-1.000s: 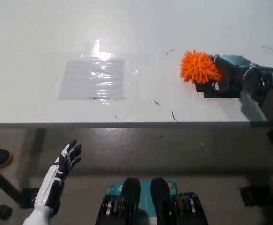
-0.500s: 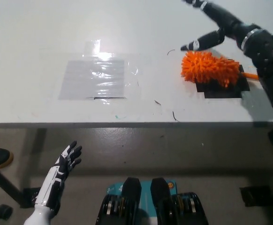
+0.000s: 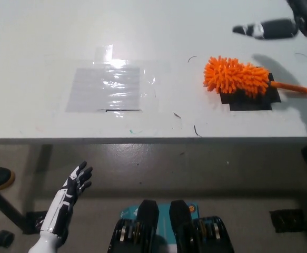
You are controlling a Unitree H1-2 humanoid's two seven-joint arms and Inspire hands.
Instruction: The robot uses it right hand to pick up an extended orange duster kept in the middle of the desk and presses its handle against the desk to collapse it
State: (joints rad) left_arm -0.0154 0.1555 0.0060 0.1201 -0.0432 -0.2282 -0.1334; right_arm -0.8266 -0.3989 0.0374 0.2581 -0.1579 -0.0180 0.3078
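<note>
Orange duster (image 3: pixel 236 77) on desk (image 3: pixel 37 42) — right hand (image 3: pixel 279 26) above (clear, empty).

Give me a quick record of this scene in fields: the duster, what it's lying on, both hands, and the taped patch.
duster: orange duster lying flat on the desk, handle pointing toward picture right
under duster: black patch beneath the fluffy head
right hand: black right hand above the desk beyond the duster, holding nothing
left hand: white left hand below the desk edge, open
clear sheet: clear plastic sheet taped flat, left of duster
</note>
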